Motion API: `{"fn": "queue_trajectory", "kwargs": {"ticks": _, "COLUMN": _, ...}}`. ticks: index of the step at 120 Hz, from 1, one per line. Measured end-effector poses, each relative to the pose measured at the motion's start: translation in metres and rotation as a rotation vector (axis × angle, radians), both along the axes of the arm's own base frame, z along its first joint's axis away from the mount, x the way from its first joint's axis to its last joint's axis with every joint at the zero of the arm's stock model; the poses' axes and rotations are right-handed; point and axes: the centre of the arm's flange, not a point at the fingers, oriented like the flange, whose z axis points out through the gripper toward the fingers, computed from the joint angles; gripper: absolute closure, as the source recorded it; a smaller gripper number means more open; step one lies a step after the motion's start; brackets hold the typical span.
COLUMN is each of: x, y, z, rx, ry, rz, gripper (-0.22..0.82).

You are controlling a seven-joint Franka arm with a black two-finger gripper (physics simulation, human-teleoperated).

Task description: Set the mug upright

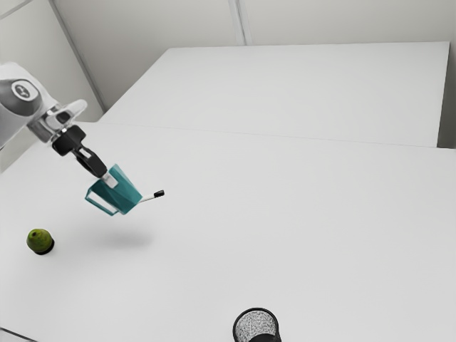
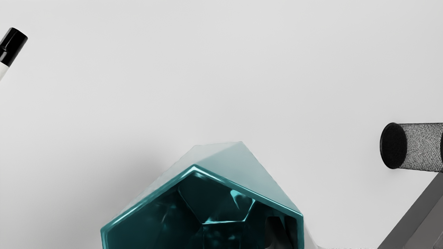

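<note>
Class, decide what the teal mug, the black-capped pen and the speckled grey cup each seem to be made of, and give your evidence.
Mug: glossy, perhaps glazed ceramic or hard plastic; bright highlights line its rim and inner edges.
Pen: probably smooth plastic; its cap has a sharp shine.
Cup: likely metal mesh, judging by the finely speckled wall, though plastic is possible.

White tabletop (image 1: 320, 228), smooth, pale; one soft grey shadow cast on it. Green pear-like fruit (image 1: 39, 240) toward the exterior view's left, dark patch at its base. White marker (image 1: 159, 193), black cap pointing to the exterior view's right, body partly hidden. Black mesh cup (image 1: 255, 325) at the near edge of view, well apart from both.
</note>
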Motion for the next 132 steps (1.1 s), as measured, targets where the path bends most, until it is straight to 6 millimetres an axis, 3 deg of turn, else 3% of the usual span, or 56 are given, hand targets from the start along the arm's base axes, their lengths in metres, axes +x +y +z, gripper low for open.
{"fn": "queue_trajectory", "kwargs": {"ticks": 16, "x": 0.011, "y": -0.027, "z": 0.008, "rx": 0.109, "ry": 0.008, "rz": -0.024, "gripper": 0.76}}
{"fn": "queue_trajectory", "kwargs": {"ticks": 34, "x": 0.022, "y": -0.045, "z": 0.01, "rx": 0.231, "ry": 0.011, "rz": -0.013, "gripper": 0.77}}
{"fn": "queue_trajectory", "kwargs": {"ticks": 61, "x": 0.039, "y": -0.068, "z": 0.005, "rx": 0.379, "ry": -0.014, "rz": 0.026, "gripper": 0.77}}
{"fn": "queue_trajectory", "kwargs": {"ticks": 82, "x": 0.048, "y": -0.097, "z": 0.002, "rx": 0.481, "ry": -0.033, "rz": 0.043, "gripper": 0.77}}
{"fn": "queue_trajectory", "kwargs": {"ticks": 132, "x": 0.051, "y": -0.128, "z": -0.043, "rx": 0.588, "ry": -0.052, "rz": 0.168, "gripper": 0.77}}
